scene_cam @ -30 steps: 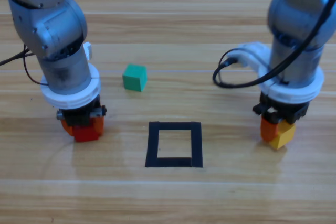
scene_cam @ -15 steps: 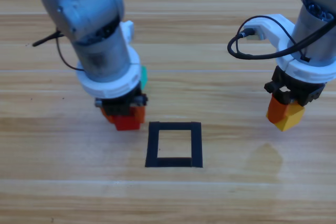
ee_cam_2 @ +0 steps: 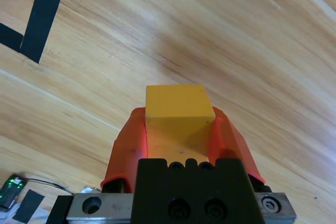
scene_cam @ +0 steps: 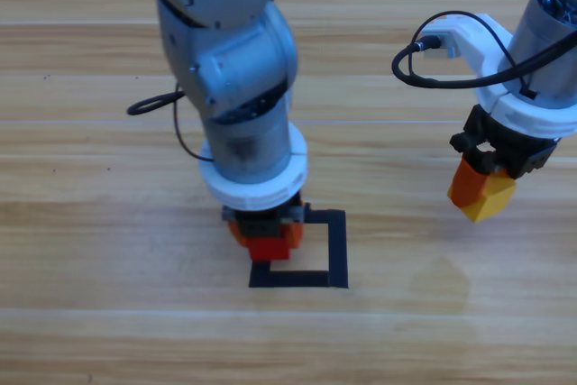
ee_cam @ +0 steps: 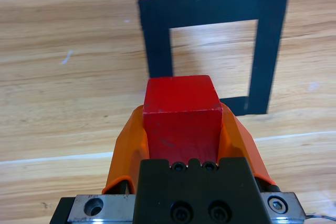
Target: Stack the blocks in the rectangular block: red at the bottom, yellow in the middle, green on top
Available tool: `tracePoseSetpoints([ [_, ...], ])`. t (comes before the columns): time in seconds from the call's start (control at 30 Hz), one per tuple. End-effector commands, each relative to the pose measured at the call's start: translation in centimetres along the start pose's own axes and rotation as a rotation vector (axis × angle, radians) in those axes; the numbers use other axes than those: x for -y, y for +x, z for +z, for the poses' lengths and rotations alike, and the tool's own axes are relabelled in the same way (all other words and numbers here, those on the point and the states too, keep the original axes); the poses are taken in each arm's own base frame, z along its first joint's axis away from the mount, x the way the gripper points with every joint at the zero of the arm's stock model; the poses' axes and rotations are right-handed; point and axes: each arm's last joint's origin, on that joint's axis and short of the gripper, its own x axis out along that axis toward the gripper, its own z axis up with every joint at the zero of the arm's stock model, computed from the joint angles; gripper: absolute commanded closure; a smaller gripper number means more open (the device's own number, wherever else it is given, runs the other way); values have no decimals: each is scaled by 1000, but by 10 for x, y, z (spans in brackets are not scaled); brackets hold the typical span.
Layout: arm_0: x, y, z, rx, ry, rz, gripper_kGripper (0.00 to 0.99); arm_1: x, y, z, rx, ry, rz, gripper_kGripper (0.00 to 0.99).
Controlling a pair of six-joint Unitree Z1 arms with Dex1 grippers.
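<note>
I had the red cube [ee_cam: 181,116] pinched firmly between the jaws of my left gripper [scene_cam: 264,239], and in the high view it hung over the left side of the black tape rectangle [scene_cam: 335,250], not yet centred on the bare wood inside. My wrist view told the same story: the cube sat over the near-left corner of the outline, with the hollow centre further out and to the right. So the job, as I judged it, was to slide a little more toward the middle of the outline before lowering, keep the cube's faces square to the tape, and set it flat on the wood before letting go, since two more blocks would need a level base. My right gripper [scene_cam: 480,188] waited well to the right of the rectangle, raised off the table, its jaws closed on the yellow cube [ee_cam_2: 178,109]. The green cube I could not see at all; my left arm may have covered it.
</note>
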Motion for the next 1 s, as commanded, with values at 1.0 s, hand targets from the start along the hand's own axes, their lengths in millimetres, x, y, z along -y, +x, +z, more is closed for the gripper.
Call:
tracePoseSetpoints([
  [1.0,52,46,-3,-61,39,67,990,8,25,1,-58,27,31,984],
])
